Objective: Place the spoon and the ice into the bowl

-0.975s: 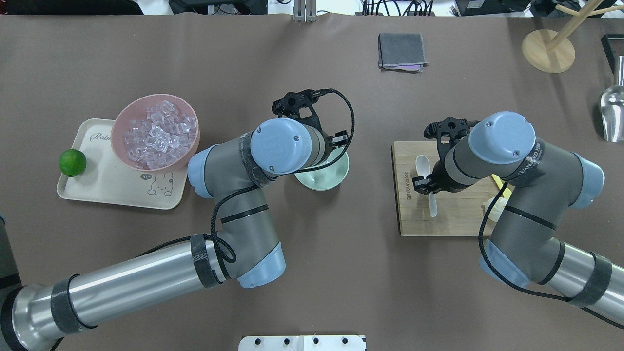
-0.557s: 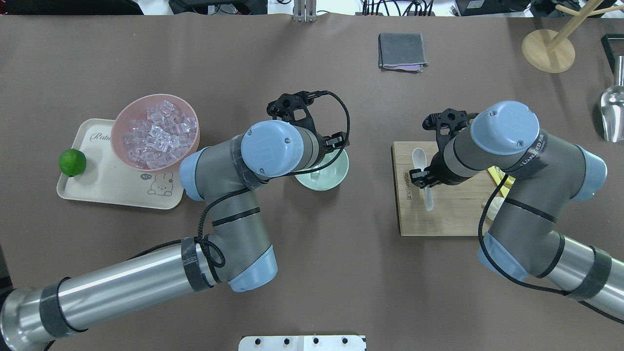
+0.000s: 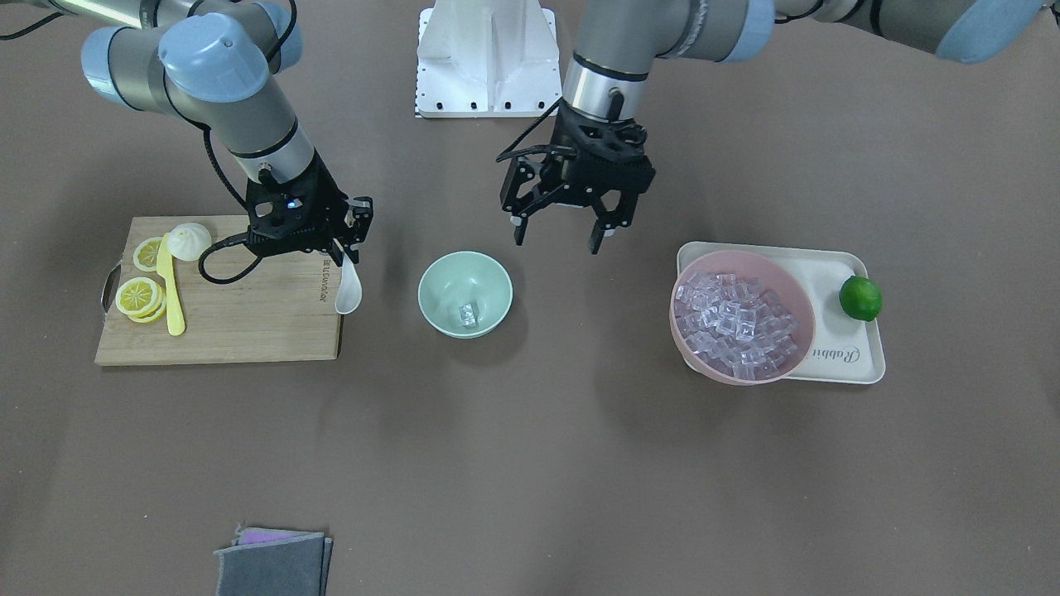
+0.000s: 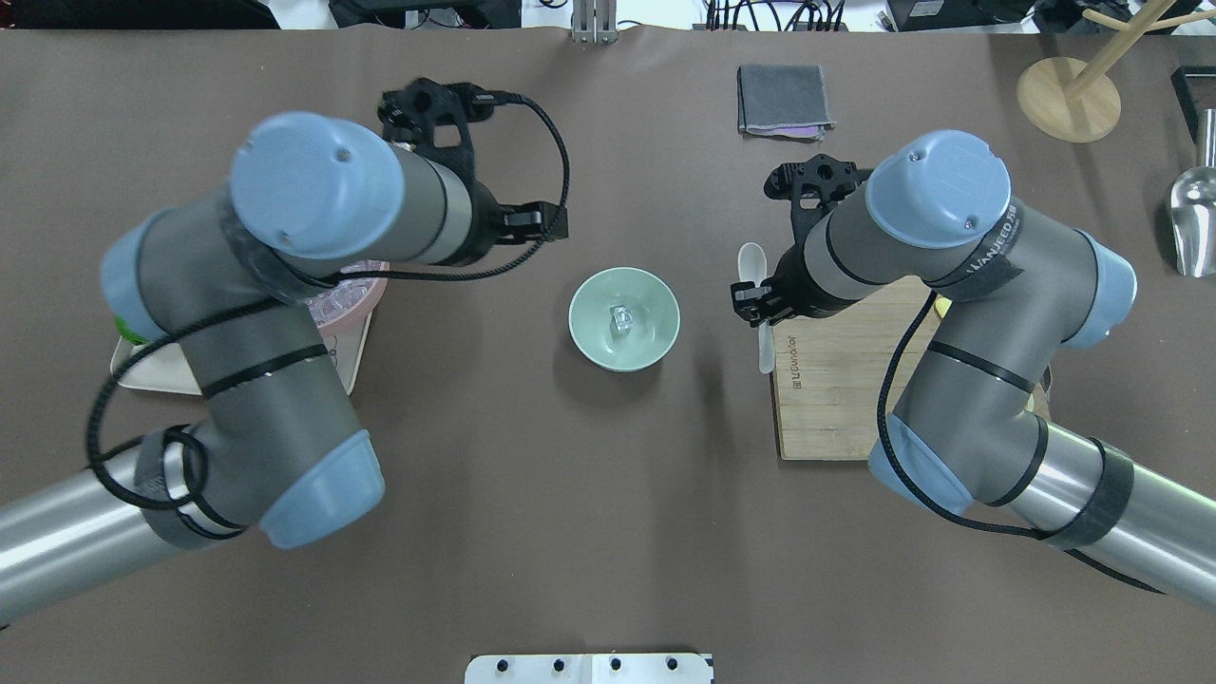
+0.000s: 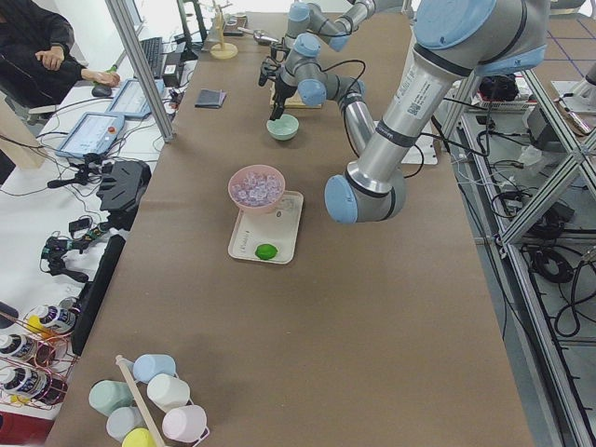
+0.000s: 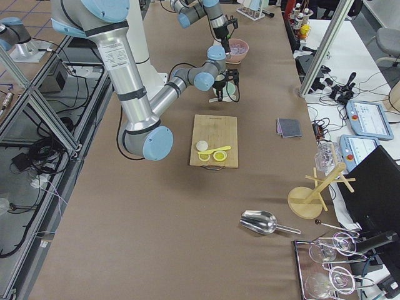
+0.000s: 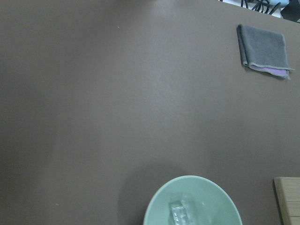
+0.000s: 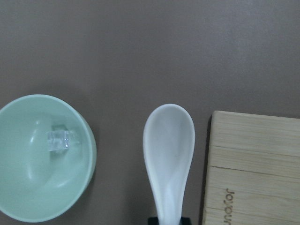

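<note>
The mint-green bowl (image 4: pixel 651 342) stands mid-table with one clear ice cube (image 4: pixel 622 318) in it; both also show in the front view, the bowl (image 3: pixel 439 285) and the ice (image 3: pixel 468 314). My right gripper (image 3: pixel 338 248) is shut on the handle of the white spoon (image 3: pixel 349 288) and holds it in the air over the cutting board's edge, beside the bowl. The right wrist view shows the spoon (image 8: pixel 168 150) right of the bowl (image 8: pixel 28 187). My left gripper (image 3: pixel 556 238) is open and empty, raised between the mint bowl and the pink bowl (image 3: pixel 679 331).
The pink bowl is full of ice cubes (image 3: pixel 733 319) and sits on a cream tray (image 3: pixel 836 364) with a lime (image 3: pixel 860 298). The wooden cutting board (image 3: pixel 248 331) carries lemon slices (image 3: pixel 138 295) and a yellow knife (image 3: pixel 170 290). A grey cloth (image 4: pixel 783 98) lies at the far side.
My left arm has pulled away from over the mint bowl toward the pink bowl, and an ice cube now shows in the mint bowl. My right gripper has carried the spoon toward the bowl.
</note>
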Tool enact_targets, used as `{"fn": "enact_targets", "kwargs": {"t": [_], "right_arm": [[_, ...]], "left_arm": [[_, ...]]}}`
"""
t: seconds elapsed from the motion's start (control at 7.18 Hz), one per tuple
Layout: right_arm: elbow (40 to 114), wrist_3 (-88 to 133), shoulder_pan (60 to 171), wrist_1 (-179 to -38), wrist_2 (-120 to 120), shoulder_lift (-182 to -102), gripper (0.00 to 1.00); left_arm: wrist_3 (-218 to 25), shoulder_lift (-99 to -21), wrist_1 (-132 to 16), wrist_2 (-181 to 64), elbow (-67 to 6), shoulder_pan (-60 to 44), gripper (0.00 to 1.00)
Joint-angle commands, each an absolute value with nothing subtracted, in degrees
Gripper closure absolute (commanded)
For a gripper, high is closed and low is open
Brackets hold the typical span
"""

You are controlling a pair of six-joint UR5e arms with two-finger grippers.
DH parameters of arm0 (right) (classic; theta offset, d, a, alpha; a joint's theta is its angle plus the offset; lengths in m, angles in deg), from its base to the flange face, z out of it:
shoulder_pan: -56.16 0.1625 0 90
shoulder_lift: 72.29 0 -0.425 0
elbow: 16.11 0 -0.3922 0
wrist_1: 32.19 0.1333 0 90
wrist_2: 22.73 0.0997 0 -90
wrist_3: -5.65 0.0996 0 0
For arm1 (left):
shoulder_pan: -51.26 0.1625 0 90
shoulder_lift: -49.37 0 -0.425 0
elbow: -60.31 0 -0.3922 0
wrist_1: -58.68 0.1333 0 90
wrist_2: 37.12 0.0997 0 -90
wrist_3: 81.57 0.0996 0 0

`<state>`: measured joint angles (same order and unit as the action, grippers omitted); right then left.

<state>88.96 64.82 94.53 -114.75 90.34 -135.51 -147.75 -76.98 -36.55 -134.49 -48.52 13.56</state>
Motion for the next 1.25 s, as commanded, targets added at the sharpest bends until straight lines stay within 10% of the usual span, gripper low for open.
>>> {"fn": "enact_targets", "kwargs": {"t": [0.0, 1.11], "right_arm": [[84.99, 65.15, 94.30, -118.42, 90.30, -128.39, 1.00], [77.32, 69.19, 86.22, -122.19, 87.49, -118.79, 0.91]], "left_arm": [[-129.47, -67.30, -33.79, -142.29, -53.77, 0.79, 0.02], [-111.18, -57.77, -35.90, -153.40, -50.62, -14.48, 0.02]]}}
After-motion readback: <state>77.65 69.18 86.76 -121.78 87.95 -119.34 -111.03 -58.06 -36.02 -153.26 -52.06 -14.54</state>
